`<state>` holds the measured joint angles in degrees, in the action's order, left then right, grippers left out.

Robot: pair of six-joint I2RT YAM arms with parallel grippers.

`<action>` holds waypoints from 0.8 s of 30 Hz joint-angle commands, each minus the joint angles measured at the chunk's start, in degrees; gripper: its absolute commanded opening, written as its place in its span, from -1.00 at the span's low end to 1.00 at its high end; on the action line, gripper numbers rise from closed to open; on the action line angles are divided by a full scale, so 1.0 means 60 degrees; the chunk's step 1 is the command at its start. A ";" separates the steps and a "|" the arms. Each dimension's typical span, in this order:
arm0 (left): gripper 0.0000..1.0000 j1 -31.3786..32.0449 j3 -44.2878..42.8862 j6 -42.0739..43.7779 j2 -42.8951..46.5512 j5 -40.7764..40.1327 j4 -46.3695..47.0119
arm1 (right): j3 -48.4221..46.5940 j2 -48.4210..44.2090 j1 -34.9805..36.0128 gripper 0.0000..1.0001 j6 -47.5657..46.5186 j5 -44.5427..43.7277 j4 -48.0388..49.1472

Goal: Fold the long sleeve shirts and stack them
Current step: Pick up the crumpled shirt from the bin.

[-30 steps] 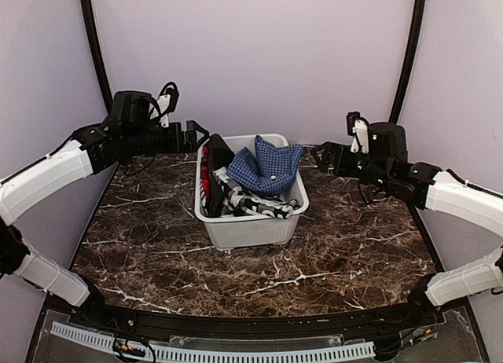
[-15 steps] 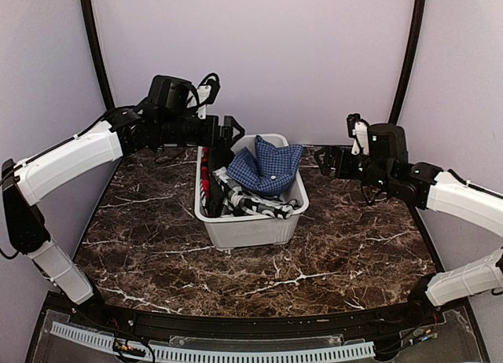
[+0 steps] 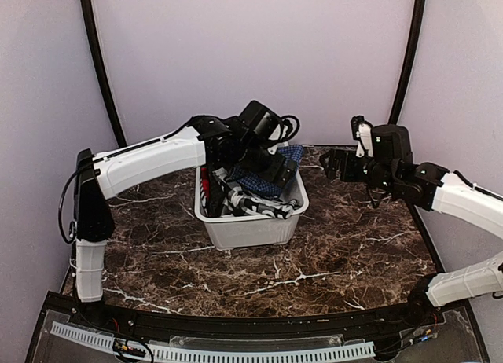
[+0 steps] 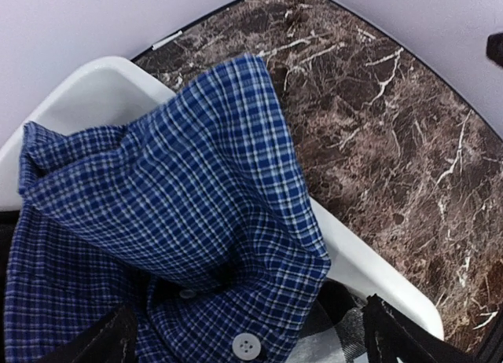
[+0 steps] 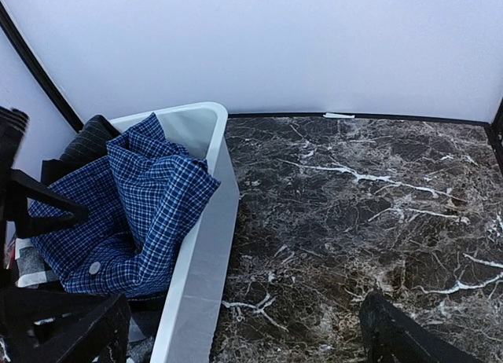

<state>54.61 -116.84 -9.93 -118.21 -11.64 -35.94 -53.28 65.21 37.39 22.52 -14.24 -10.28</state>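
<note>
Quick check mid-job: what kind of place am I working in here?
Probably a purpose-built robot test cell, not a home: plain pale walls framed by black curved poles, a dark marble-pattern table, and a white bin of crumpled shirts staged centrally.

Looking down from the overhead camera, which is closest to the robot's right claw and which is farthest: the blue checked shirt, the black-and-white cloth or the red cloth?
Measured from the right gripper:
1. blue checked shirt, in the far right corner of the white bin, nearest.
2. black-and-white cloth, mid-bin, toward the front.
3. red cloth, against the bin's left wall, farthest.
</note>
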 commanded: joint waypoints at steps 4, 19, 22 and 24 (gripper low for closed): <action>0.98 0.0024 -0.0588 0.0289 -0.0771 -0.0159 -0.0807 | 0.0125 -0.0558 0.0028 0.97 0.0105 -0.0219 -0.0134; -0.88 0.0028 -0.1702 0.0753 -0.1594 -0.1239 -0.0480 | 0.0437 -0.0554 0.0025 0.97 0.0509 -0.0019 -0.0064; -1.00 0.0031 -0.2460 0.0892 -0.1509 -0.1666 -0.0592 | 0.0445 -0.0493 0.0032 0.97 0.0495 0.0021 -0.0040; -1.00 0.0036 -0.2890 0.0969 -0.1360 -0.1937 -0.0567 | 0.0442 -0.0444 0.0024 0.97 0.0565 -0.0070 -0.0047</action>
<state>54.87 -127.83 -5.74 -129.23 -18.35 -39.51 -51.07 62.04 37.39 24.77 -14.41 -12.05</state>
